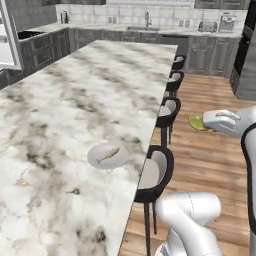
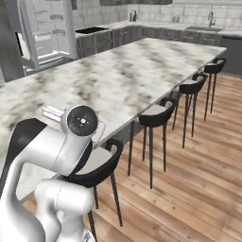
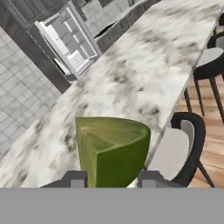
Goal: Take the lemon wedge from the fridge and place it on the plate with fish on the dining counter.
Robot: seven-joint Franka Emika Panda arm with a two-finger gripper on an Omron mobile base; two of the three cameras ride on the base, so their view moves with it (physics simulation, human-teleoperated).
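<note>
While gripped between the two tips of the tool (image 3: pixel 111 180), lemon wedge (image 3: pixel 112 149) already out of the fridge (image 3: pixel 68 40), up in the air over the wood floor beside the stools. Cut faces turned up and to one side, round green skin to the other, long way running up out of the tips. Not yet set down. Farther off on the counter (image 1: pixel 60 100), plate (image 1: pixel 107 156) with fish (image 1: pixel 107 154), waiting.

Home kitchen, marble dining counter (image 1: pixel 75 100) with stools (image 2: pixel 156 118), dark cabinets (image 1: pixel 50 47), sink (image 1: pixel 142 28), open fridge (image 2: pixel 45 33)
</note>
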